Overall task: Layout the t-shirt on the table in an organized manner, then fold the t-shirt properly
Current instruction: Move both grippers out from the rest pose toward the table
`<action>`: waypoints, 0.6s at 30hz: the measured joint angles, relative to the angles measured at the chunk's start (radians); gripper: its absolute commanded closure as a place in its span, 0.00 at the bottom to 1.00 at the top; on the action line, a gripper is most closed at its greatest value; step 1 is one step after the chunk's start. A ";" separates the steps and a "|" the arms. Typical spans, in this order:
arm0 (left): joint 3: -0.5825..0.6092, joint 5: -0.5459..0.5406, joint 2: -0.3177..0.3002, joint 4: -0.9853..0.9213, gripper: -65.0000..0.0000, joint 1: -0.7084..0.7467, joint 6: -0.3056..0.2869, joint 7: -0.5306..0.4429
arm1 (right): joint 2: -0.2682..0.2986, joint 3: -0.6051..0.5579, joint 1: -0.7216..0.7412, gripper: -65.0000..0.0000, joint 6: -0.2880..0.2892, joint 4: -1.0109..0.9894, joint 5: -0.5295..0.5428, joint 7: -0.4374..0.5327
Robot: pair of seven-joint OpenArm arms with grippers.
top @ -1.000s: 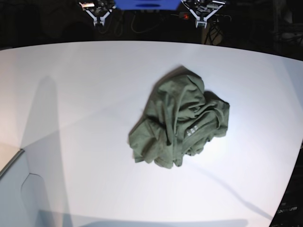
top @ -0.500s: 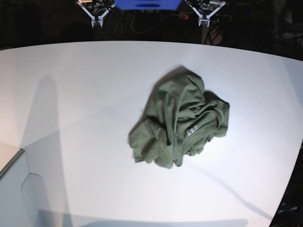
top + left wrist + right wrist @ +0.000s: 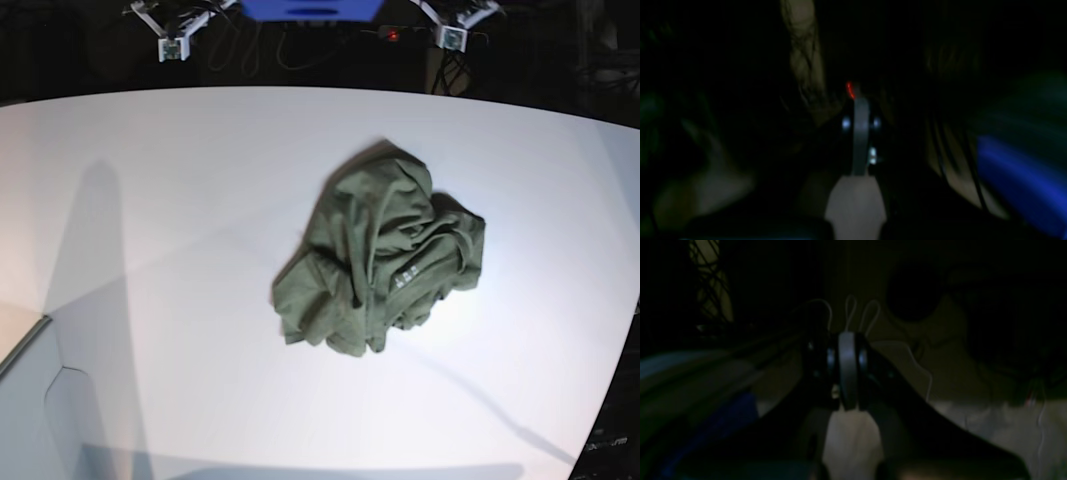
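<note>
bare table (image 3: 180, 250) all round crumpled t-shirt (image 3: 385, 255)

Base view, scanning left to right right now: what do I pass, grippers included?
Right gripper at the top edge → crumpled t-shirt on the table → left gripper at the top edge.

Your left tool (image 3: 455, 37) sits at one o'clock at the far edge of the base view, your right tool (image 3: 172, 47) at eleven o'clock. Both are pressed closed, gripping nothing; each wrist view shows its fingers (image 3: 861, 133) (image 3: 847, 370) together.
</note>
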 measured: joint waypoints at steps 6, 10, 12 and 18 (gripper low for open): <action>-0.080 -0.002 0.004 0.280 0.96 0.076 -0.010 0.028 | 0.010 -0.004 -0.074 1.00 0.000 0.270 0.004 -0.008; -0.156 -0.113 0.008 0.424 0.76 0.048 -0.002 0.165 | 0.032 0.003 -0.075 1.00 -0.002 0.413 0.001 -0.041; -0.180 -0.188 0.007 0.478 0.66 -0.001 -0.005 0.237 | 0.032 -0.004 -0.056 1.00 0.000 0.478 0.003 -0.126; -0.283 -0.335 0.007 0.536 0.60 -0.167 -0.002 0.388 | 0.030 -0.029 0.054 1.00 0.000 0.557 0.002 -0.314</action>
